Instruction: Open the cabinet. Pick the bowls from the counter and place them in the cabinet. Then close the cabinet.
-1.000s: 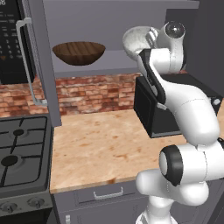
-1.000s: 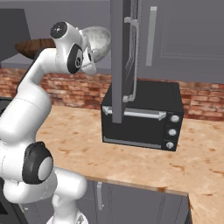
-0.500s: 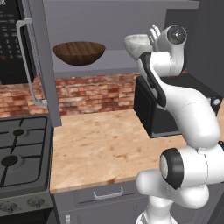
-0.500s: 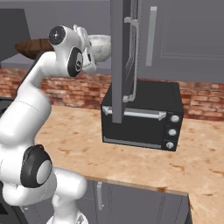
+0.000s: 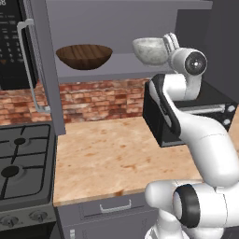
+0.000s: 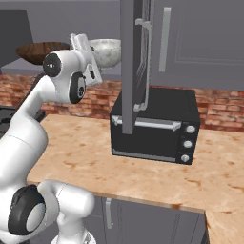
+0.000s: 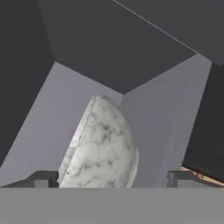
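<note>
Fingers (image 7: 113, 178) of mine stand apart around the marble bowl (image 5: 150, 50) on the cabinet (image 5: 121, 70) shelf's right end.

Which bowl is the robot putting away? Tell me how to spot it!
Find the wide grey wall cabinet with its doors open above the tan counter. Two bowls sit on its shelf; look at the right one, beside the gripper. It is the small, deep, white-grey marble bowl, not the wide shallow dark-brown wooden bowl.

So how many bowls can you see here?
2. The brown bowl sits on the cabinet shelf at left; the marble bowl is at the shelf's right, by the gripper.
</note>
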